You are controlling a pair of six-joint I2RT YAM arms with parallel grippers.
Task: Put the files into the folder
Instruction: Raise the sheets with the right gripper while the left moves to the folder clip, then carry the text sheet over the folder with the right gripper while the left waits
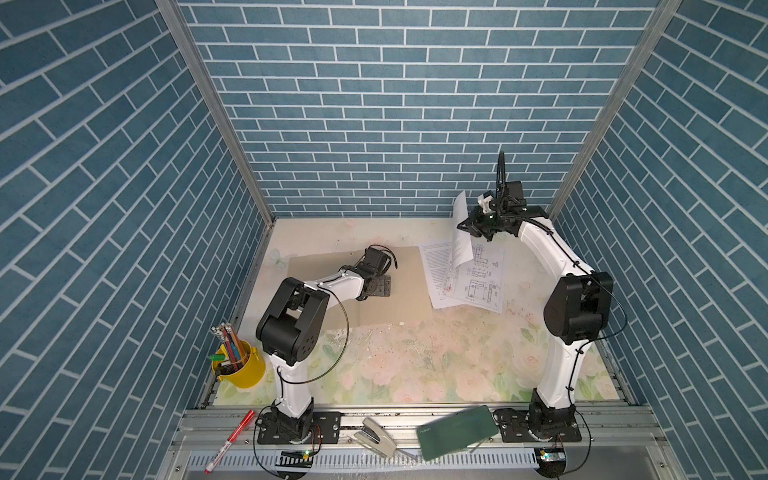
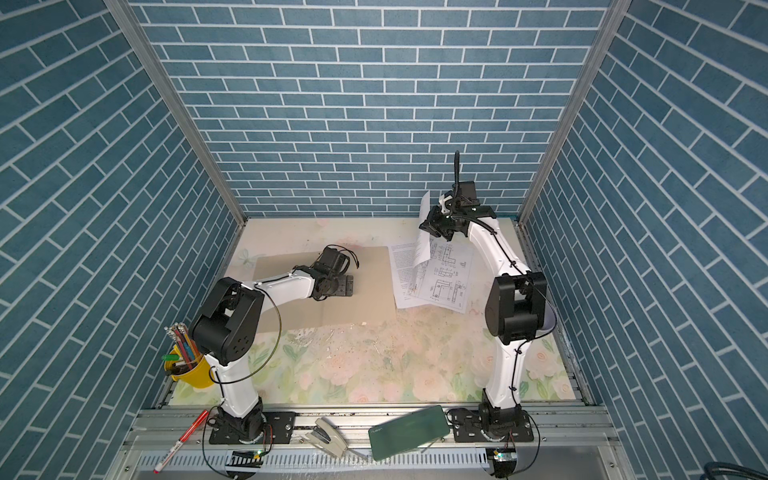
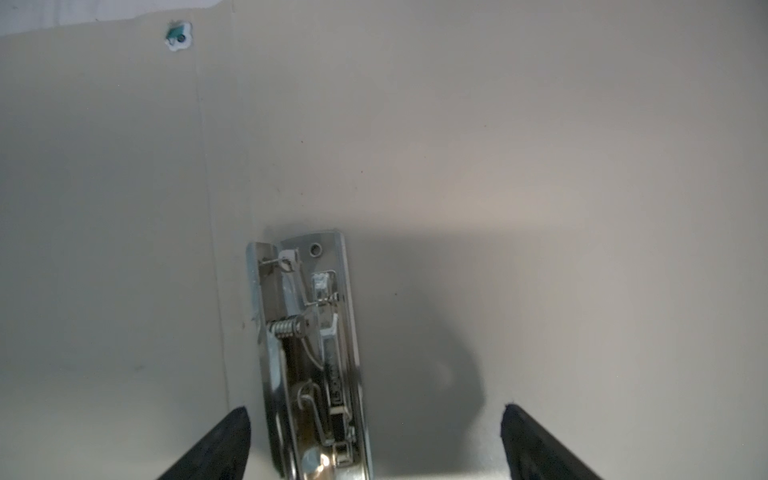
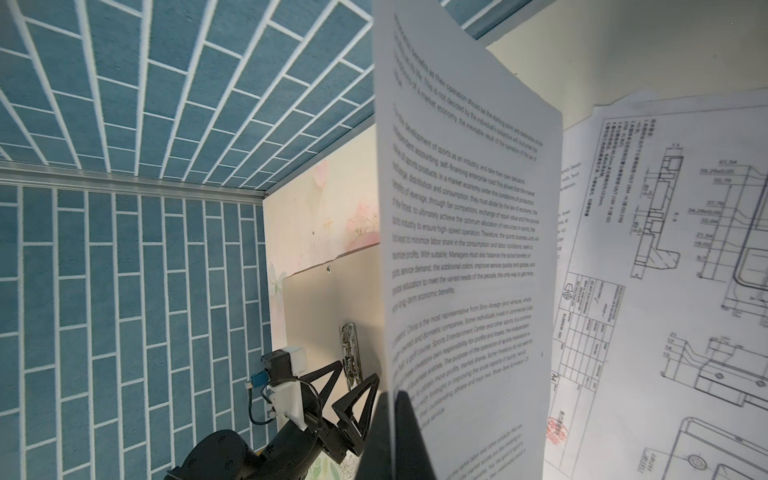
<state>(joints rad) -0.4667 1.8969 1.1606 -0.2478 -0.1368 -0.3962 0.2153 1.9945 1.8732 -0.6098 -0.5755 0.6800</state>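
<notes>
The tan folder [image 1: 409, 286] lies open on the table, its silver clip [image 3: 307, 353] on the inner face. My left gripper [image 3: 376, 415] hangs low over that clip, open; the clip sits between the fingers [image 3: 226, 444], nearer one of them, and nothing is gripped. My right gripper [image 4: 392, 399] is shut on the edge of one text file [image 4: 465, 249], held upright in the air at the back right [image 1: 460, 232]. A second text file [image 1: 434, 270] and the diagram file [image 1: 478, 278] lie overlapped on the table, right of the folder.
A yellow cup of pencils [image 1: 243, 368] stands at the front left. On the front rail lie a red pen [image 1: 230, 440], a stapler [image 1: 374, 436] and a dark green case [image 1: 457, 430]. Blue brick walls close in three sides.
</notes>
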